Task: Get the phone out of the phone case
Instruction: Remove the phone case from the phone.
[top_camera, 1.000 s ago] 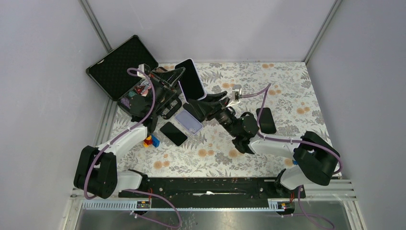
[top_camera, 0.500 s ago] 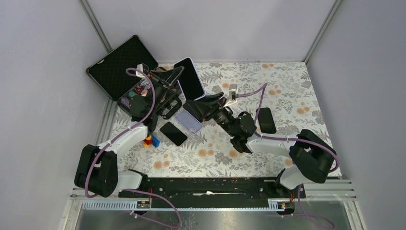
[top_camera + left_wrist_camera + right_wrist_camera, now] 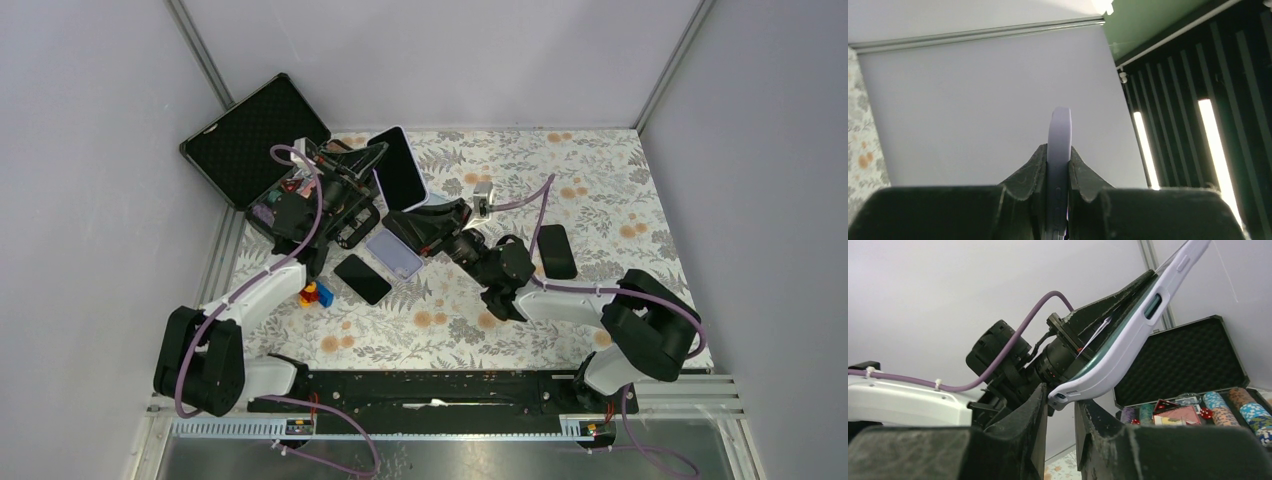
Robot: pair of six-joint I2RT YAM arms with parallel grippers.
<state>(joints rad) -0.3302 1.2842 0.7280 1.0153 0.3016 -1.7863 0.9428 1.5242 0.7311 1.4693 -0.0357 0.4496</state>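
A phone in a lavender case (image 3: 399,168) is held up in the air, screen side facing up, above the back left of the table. My left gripper (image 3: 374,166) is shut on its left edge. In the left wrist view the case's lavender edge (image 3: 1059,145) is clamped between the fingers (image 3: 1035,167). My right gripper (image 3: 416,216) is at the case's lower corner. In the right wrist view that corner (image 3: 1064,395) sits pinched between the fingertips (image 3: 1039,405), and the case (image 3: 1128,335) curves away from the dark phone edge (image 3: 1108,342).
An open black case (image 3: 256,142) with poker chips (image 3: 1228,410) stands at the back left. A lavender phone (image 3: 394,254), a black phone (image 3: 362,279) and a black slab (image 3: 556,251) lie on the floral cloth. Toy blocks (image 3: 316,294) sit by the left arm.
My right gripper has closed on the case's lower corner. The held phone has shifted slightly with the left gripper.
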